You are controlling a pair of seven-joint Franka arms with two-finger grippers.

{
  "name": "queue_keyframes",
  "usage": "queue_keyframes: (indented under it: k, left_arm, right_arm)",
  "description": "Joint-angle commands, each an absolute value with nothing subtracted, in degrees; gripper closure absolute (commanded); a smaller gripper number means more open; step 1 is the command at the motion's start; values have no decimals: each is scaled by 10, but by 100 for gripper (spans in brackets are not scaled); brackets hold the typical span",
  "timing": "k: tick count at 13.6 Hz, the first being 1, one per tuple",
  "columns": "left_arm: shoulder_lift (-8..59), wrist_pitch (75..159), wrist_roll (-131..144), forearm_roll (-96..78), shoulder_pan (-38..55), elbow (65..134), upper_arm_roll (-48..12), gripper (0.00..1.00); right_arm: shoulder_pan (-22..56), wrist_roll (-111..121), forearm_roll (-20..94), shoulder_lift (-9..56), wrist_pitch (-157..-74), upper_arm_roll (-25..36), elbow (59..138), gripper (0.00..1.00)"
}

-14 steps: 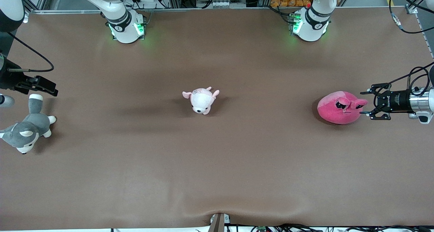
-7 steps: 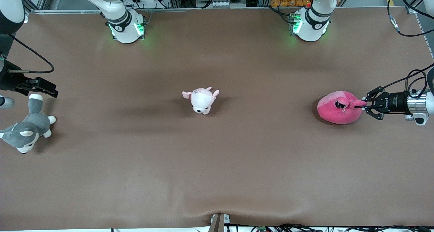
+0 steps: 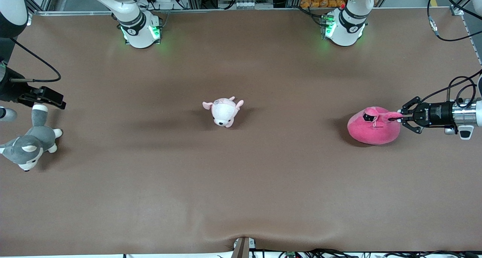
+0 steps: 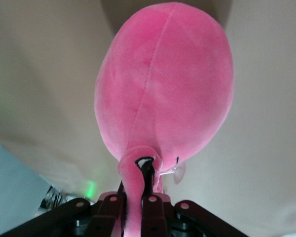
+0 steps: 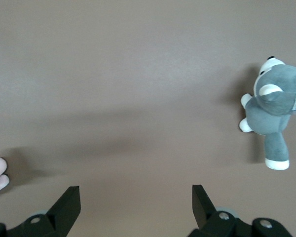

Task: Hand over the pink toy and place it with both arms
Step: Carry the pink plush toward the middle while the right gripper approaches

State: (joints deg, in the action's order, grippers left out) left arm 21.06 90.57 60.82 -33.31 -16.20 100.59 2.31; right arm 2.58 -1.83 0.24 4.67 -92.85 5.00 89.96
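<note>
The pink toy (image 3: 373,130) sits at the left arm's end of the table (image 3: 241,182), well apart from the small pale pink-and-white plush animal (image 3: 223,112) that lies near the table's middle. The left gripper (image 3: 403,117) reaches in at a downward slant from that end and is clamped on one of the toy's floppy ears (image 3: 391,116); in the left wrist view the ear (image 4: 133,197) runs back between the closed fingers (image 4: 149,210), with the round body of the pink toy (image 4: 165,84) hanging out ahead of them against the tabletop. Whether the toy's underside touches the table cannot be told. Toward the right arm's end, well apart from the pale plush animal, a grey-and-white plush husky (image 3: 29,147) lies on the table. The right gripper (image 3: 47,98) waits over the table just beside the husky's tail, and the right wrist view shows its fingers (image 5: 64,205) spread wide and gripping nothing, with the husky (image 5: 274,111) in sight.
</note>
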Motion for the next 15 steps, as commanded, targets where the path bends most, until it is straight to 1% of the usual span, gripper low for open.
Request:
queue_keyframes:
  k: [1,2,4,6,8,10,11,13,15]
  left_arm:
    - [173,890,683,-379,-156,1008,-5,100]
    - [164,890,722,-389,-156,1008,-15,100]
    - [146,899,780,-392,-155,1005,-60,100]
    - [140,914,857,-389,-155,976,-107,100]
    - [142,915,917,-381,-154,937,-149,100]
    - [142,922,953,-386,-152,917,-177,100]
    - [144,946,1008,-384,-148,907,-196,100]
    - [148,974,1074,-382,-124,886,-212,100]
    - [153,990,1124,-381,-90,871,-212,100]
  right_arm:
    - [25,-27,16,50,-935,49,902,0]
    - [25,-27,17,50,-934,49,902,0]
    - [21,-28,33,51,-928,49,900,0]
    - [30,-27,43,58,-927,48,900,0]
    - [55,-27,47,68,-928,48,895,0]
    - [31,-26,92,68,-904,52,894,0]
    - [30,-28,103,67,-901,50,893,0]
    - [31,-29,112,69,-906,48,892,0]
    - [47,-28,154,76,-901,47,894,0]
